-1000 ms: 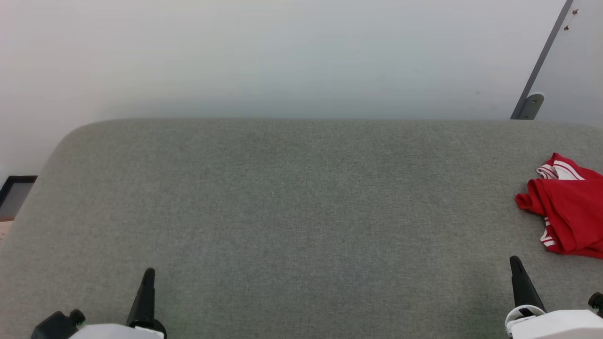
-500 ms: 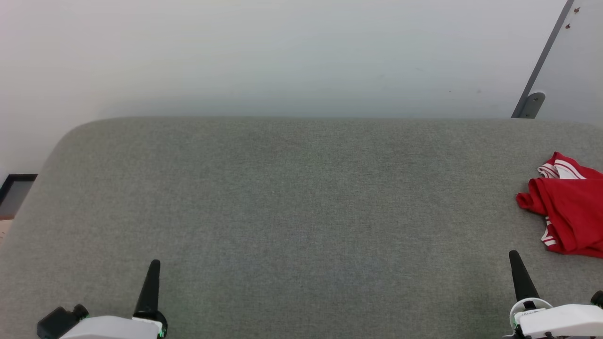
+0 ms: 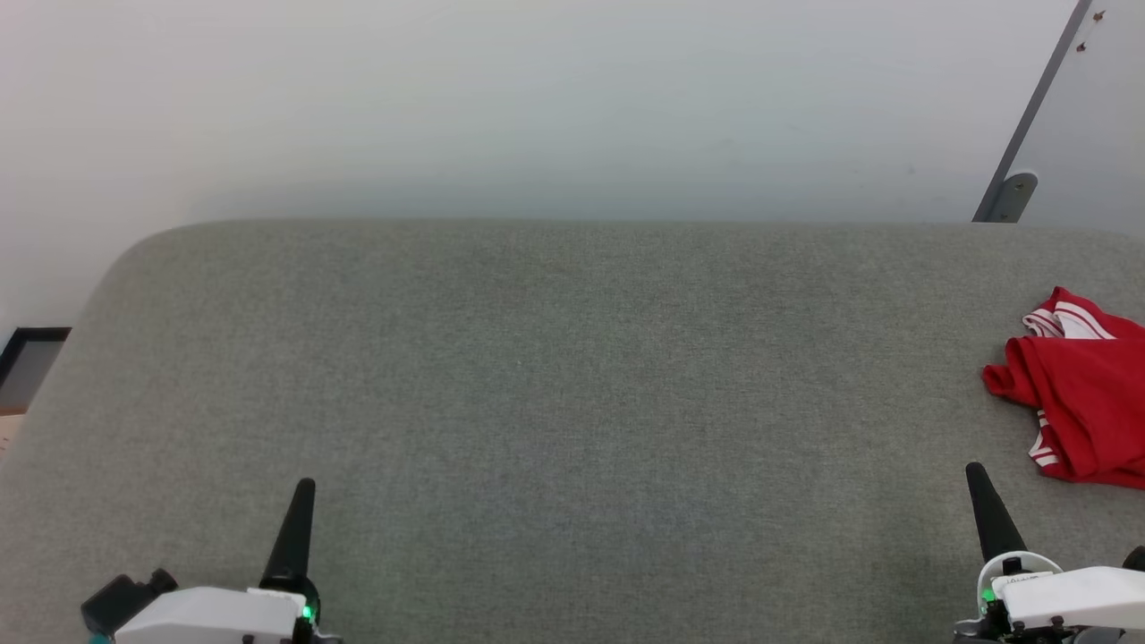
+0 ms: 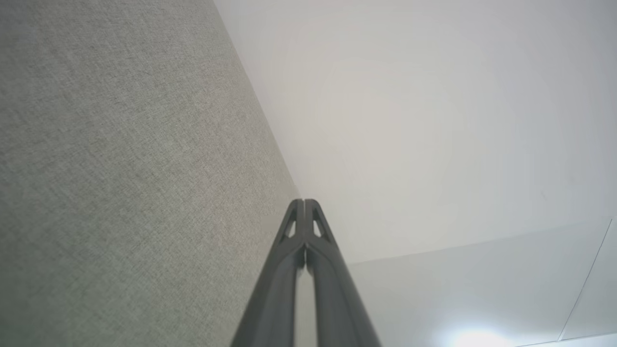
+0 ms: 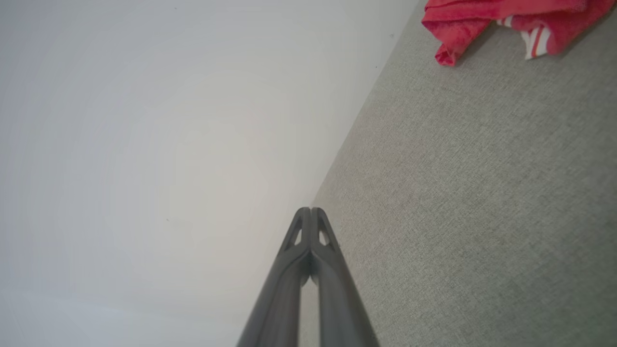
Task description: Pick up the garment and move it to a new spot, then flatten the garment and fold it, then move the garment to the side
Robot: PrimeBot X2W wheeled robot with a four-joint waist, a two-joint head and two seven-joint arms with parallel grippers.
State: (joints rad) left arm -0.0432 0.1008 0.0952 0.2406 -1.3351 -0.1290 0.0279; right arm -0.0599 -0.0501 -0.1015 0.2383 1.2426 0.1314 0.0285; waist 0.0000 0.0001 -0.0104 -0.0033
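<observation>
In the head view you have a table point(image 3: 572, 376) covered in grey fabric, its far corners rounded, against a pale wall point(image 3: 537, 107). The garment point(image 3: 1082, 402) lies crumpled at the table's right edge, about halfway between the near and far sides. It is red with white striped trim showing, and the picture's border cuts off part of it. Your left claw point(image 3: 302, 492) sits over the near left part of the table and your right claw point(image 3: 977, 476) over the near right part. Each shows as a single dark spike pointing toward the far edge. The right claw is near the garment but apart from it.

In the left wrist view, the left claw point(image 4: 304, 202) has its fingers pressed together at the tips with nothing between them. Grey table fabric point(image 4: 120, 168) lies beside it.

In the right wrist view, the right claw point(image 5: 311, 210) is likewise pressed together and empty. The garment point(image 5: 501, 14) lies bunched on the table point(image 5: 482, 193), well ahead of the fingertips.
</observation>
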